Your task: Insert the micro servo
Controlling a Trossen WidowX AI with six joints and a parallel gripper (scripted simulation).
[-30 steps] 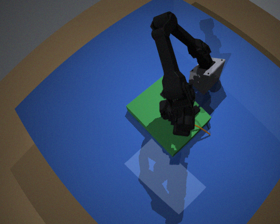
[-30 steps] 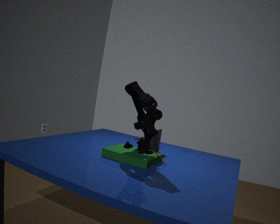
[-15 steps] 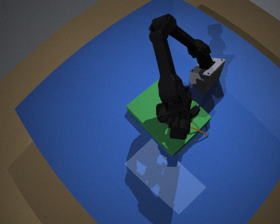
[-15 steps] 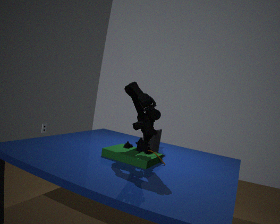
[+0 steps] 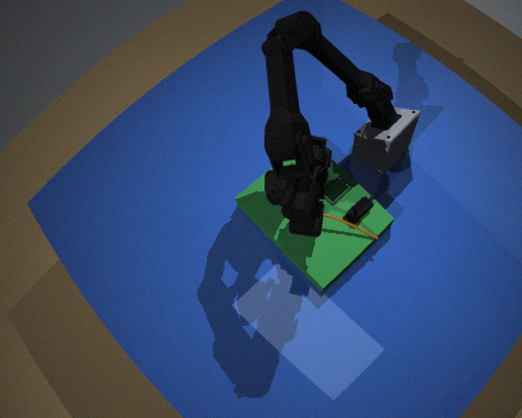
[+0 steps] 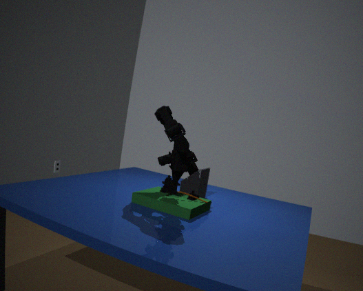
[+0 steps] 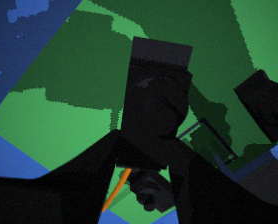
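The gripper (image 7: 146, 139) (image 6: 175, 187) is shut on the loose micro servo (image 7: 157, 95), a dark block in the wrist view. The servo is low over the green deck (image 5: 346, 255) (image 6: 160, 206) (image 7: 65, 122), beside the marked pocket and not over it. Its orange cable (image 5: 351, 224) (image 6: 194, 196) (image 7: 118, 189) stretches toward the deck's edge, with a separate shadow under it. The marked pocket (image 5: 343, 196) (image 7: 220, 138) is an outlined rectangle with nothing in it. The arm hides the held servo in the top view. Its shaft direction and exact height are too dark to tell.
A dark servo (image 5: 359, 210) (image 7: 152, 190) stands on the deck near the pocket, and the cable passes near it. Another dark block (image 7: 265, 105) stands on the pocket's other side. The arm's grey base (image 5: 380, 151) (image 6: 195, 183) is close behind the deck on the blue table (image 5: 146, 208).
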